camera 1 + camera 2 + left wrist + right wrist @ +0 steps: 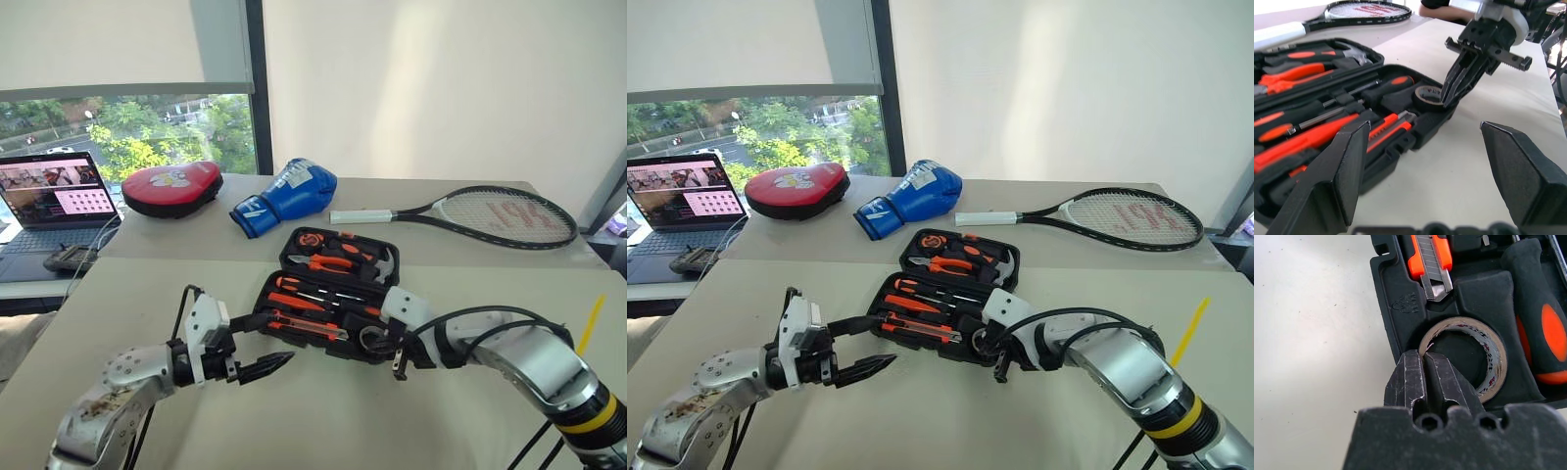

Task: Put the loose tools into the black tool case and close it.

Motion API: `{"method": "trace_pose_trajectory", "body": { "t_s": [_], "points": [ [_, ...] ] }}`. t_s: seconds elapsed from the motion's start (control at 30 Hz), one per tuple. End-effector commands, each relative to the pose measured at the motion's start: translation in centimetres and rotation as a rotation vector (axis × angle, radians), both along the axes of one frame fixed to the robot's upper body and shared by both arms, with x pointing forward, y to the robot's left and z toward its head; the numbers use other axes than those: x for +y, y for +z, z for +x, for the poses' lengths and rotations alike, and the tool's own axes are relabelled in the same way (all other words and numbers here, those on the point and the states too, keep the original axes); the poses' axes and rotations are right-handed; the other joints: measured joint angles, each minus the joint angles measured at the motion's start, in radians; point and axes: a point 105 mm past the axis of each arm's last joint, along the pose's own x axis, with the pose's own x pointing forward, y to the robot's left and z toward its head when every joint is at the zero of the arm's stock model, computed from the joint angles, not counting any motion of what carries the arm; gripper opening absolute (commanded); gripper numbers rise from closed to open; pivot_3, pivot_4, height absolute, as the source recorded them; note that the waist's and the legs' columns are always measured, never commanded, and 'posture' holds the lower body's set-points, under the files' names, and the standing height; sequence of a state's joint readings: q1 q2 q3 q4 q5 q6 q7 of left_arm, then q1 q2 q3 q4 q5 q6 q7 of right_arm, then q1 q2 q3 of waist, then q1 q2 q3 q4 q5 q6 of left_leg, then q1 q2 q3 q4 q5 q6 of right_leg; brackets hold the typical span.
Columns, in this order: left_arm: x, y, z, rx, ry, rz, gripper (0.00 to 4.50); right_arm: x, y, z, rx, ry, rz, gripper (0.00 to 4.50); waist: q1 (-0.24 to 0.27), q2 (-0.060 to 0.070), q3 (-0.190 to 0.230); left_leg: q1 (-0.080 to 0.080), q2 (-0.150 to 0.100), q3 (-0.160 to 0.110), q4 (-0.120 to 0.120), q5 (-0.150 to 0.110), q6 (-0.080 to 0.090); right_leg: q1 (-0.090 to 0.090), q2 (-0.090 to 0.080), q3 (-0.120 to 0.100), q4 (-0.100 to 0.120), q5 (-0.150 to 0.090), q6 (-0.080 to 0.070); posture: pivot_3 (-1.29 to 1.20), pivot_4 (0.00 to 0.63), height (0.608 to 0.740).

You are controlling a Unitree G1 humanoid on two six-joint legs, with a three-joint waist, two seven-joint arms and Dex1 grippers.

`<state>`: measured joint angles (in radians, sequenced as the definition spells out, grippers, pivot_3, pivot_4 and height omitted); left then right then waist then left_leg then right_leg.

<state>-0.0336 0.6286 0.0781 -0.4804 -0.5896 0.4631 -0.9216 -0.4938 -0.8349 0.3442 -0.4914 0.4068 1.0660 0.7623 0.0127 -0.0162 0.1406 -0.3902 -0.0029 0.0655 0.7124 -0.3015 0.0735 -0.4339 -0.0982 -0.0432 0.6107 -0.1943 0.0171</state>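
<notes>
Small black tape roll [1469, 352] seated in corner recess of open black clamshell plastic tool case [328, 294], frame centre. Right gripper [1425, 382] at roll's rim, nearly closed, grasping nothing evident. Left gripper [266, 345] spread wide, empty, lower left, beside case's near edge.

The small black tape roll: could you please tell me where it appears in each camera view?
Left eye view: tape roll in the tool case's near right corner, at the right end effector.
Right eye view: same corner.
Left wrist view: right of centre, upper half.
Right wrist view: centre, in its round recess.
Shared landmark: the utility knife beside it.
</notes>
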Motion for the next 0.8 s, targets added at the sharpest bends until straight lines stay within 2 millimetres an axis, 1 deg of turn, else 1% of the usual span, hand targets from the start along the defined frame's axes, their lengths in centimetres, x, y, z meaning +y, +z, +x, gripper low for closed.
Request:
{"method": "trace_pose_trajectory", "body": {
  "t_s": [0.03, 0.07, 0.1, 0.13, 0.2, 0.23, 0.27, 0.3, 0.33, 0.37, 0.4, 0.43, 0.47, 0.5, 0.53, 0.6, 0.7, 0.73, 0.8],
  "points": [
    [-0.4, 0.7, -0.1, -0.024, -0.007, -0.01, 3.84, -0.2, 0.4, 0.1, -0.021, 0.008, -0.011, 1.67, 0.0, 0.0, 0.0, 0.0, 0.0, 0.0, 0.0, 0.0, 0.0, 0.0, 0.0, 0.0, 0.0, 0.0, 0.0, 0.0, 0.15, 0.74],
    [-0.3, 0.6, 0.0, -0.022, 0.009, -0.01, 3.84, -0.2, 0.8, 0.0, -0.022, 0.008, 0.001, 1.9, 0.0, 0.0, 0.0, 0.0, 0.0, 0.0, 0.0, 0.0, 0.0, 0.0, 0.0, 0.0, 0.0, 0.0, 0.0, 0.0, 0.15, 0.74],
    [-0.2, 0.5, 0.1, -0.019, 0.026, -0.012, 3.84, -0.2, 1.3, -0.2, -0.023, 0.007, 0.021, 1.9, 0.001, 0.0, 0.0, 0.0, 0.0, 0.0, 0.0, 0.0, 0.0, 0.0, 0.0, 0.0, 0.0, 0.0, 0.0, 0.0, 0.15, 0.74],
    [-0.3, 0.6, 0.4, -0.014, 0.057, -0.028, 3.84, -0.3, 2.3, -0.1, -0.03, -0.019, 0.075, 1.9, 0.001, 0.0, 0.0, 0.0, 0.0, 0.0, 0.0, 0.0, 0.0, 0.0, 0.0, 0.0, 0.0, 0.0, 0.0, 0.0, 0.15, 0.74],
    [-0.3, 0.8, 0.9, -0.003, 0.114, -0.062, 3.84, -0.5, 3.6, 0.1, -0.05, -0.063, 0.151, 1.9, 0.001, 0.0, 0.0, -0.001, 0.0, 0.0, 0.0, 0.0, 0.0, 0.0, 0.0, 0.0, 0.0, 0.0, 0.0, 0.0, 0.15, 0.74],
    [-0.3, 0.9, 1.2, 0.002, 0.138, -0.076, 3.84, -0.6, 4.0, 0.2, -0.059, -0.08, 0.174, 1.9, 0.001, -0.001, 0.0, -0.001, 0.0, 0.0, 0.0, 0.0, 0.0, -0.001, 0.0, 0.0, 0.0, 0.0, 0.0, 0.0, 0.15, 0.74],
    [-0.1, 1.6, 2.3, 0.005, 0.21, -0.126, 3.84, -1.1, 5.0, 1.0, -0.083, -0.132, 0.241, 1.9, 0.001, -0.001, 0.0, -0.001, 0.0, 0.0, 0.0, 0.0, 0.0, 0.0, 0.0, 0.001, 0.0, 0.0, 0.0, 0.0, 0.15, 0.74],
    [0.0, 1.9, 3.3, 0.015, 0.262, -0.152, 3.84, -1.7, 5.6, 1.7, -0.095, -0.187, 0.288, 2.16, 0.003, -0.001, 0.001, -0.001, 0.0, 0.0, 0.0, 0.0, 0.0, 0.0, 0.0, 0.001, 0.0, 0.0, 0.0, 0.0, 0.15, 0.74],
    [0.2, 1.9, 4.6, 0.039, 0.334, -0.161, 3.84, -2.2, 5.8, 2.1, -0.113, -0.217, 0.299, 2.44, 0.006, -0.002, 0.001, -0.001, 0.0, -0.001, 0.0, 0.0, 0.0, 0.0, 0.0, 0.001, 0.0, 0.001, 0.001, 0.0, 0.15, 0.74],
    [0.4, 1.8, 5.4, 0.058, 0.381, -0.162, 3.84, -2.5, 5.9, 2.3, -0.125, -0.234, 0.301, 2.54, 0.012, -0.002, 0.001, -0.001, 0.0, -0.002, 0.001, 0.0, 0.0, 0.001, 0.0, 0.001, 0.0, 0.002, 0.001, 0.0, 0.15, 0.74],
    [0.9, 1.7, 6.5, 0.073, 0.453, -0.16, 3.84, -2.9, 5.8, 3.0, -0.154, -0.277, 0.289, 3.05, 0.014, -0.002, 0.001, 0.0, 0.0, -0.003, 0.001, 0.001, 0.0, 0.002, 0.0, 0.0, 0.0, 0.003, 0.001, 0.0, 0.15, 0.74],
    [1.4, 1.6, 7.6, 0.092, 0.524, -0.166, 3.84, -3.5, 5.8, 3.8, -0.181, -0.339, 0.287, 3.38, 0.012, -0.002, 0.001, 0.0, 0.0, -0.003, 0.002, 0.001, 0.0, 0.002, 0.001, 0.0, 0.0, 0.003, 0.001, 0.0, 0.15, 0.74],
    [2.3, 1.2, 9.0, 0.122, 0.622, -0.152, 3.84, -4.1, 5.7, 4.6, -0.209, -0.388, 0.272, 3.6, 0.011, -0.002, 0.001, 0.001, 0.0, -0.002, 0.001, 0.001, 0.0, 0.003, 0.002, 0.001, 0.0, 0.003, 0.001, 0.0, 0.15, 0.74],
    [2.9, 1.0, 10.0, 0.144, 0.69, -0.14, 3.84, -4.5, 5.5, 5.1, -0.228, -0.418, 0.259, 3.97, 0.01, -0.002, 0.001, 0.003, 0.0, -0.002, 0.001, 0.001, 0.0, 0.005, 0.002, 0.001, 0.0, 0.003, 0.001, 0.0, 0.15, 0.74],
    [3.3, 0.9, 11.1, 0.15, 0.741, -0.13, 3.84, -4.2, 5.5, 5.1, -0.235, -0.409, 0.267, 4.21, 0.009, -0.002, 0.001, 0.003, 0.0, -0.002, 0.001, 0.001, -0.001, 0.005, 0.003, 0.001, 0.0, 0.003, 0.001, 0.0, 0.15, 0.74],
    [3.5, 0.7, 12.5, 0.153, 0.767, -0.107, 3.84, -3.6, 5.3, 5.2, -0.24, -0.401, 0.282, 4.21, 0.005, -0.002, 0.001, 0.003, -0.001, -0.002, 0.001, 0.002, -0.002, 0.004, 0.005, 0.0, 0.0, 0.003, 0.001, 0.0, 0.15, 0.74],
    [3.5, 0.0, 13.6, 0.196, 0.765, -0.077, 3.84, -3.4, 4.9, 5.5, -0.251, -0.433, 0.286, 4.21, -0.003, -0.002, 0.001, 0.002, -0.001, -0.001, 0.0, 0.005, -0.007, 0.003, 0.007, 0.0, 0.001, 0.003, 0.001, 0.0, 0.15, 0.74],
    [3.6, -0.2, 13.9, 0.205, 0.765, -0.071, 3.84, -3.4, 4.9, 5.6, -0.257, -0.443, 0.288, 4.21, -0.003, -0.002, 0.001, 0.002, -0.001, -0.001, -0.001, 0.007, -0.011, 0.002, 0.007, 0.0, 0.0, 0.003, 0.001, 0.0, 0.15, 0.74],
    [3.4, -0.9, 14.4, 0.235, 0.756, -0.032, 3.84, -4.4, 4.2, 6.9, -0.249, -0.559, 0.29, 4.21, -0.004, -0.002, 0.001, 0.0, -0.001, -0.001, -0.001, 0.007, -0.011, 0.0, 0.007, 0.001, 0.001, 0.003, 0.001, 0.0, 0.15, 0.74]
  ]
}}
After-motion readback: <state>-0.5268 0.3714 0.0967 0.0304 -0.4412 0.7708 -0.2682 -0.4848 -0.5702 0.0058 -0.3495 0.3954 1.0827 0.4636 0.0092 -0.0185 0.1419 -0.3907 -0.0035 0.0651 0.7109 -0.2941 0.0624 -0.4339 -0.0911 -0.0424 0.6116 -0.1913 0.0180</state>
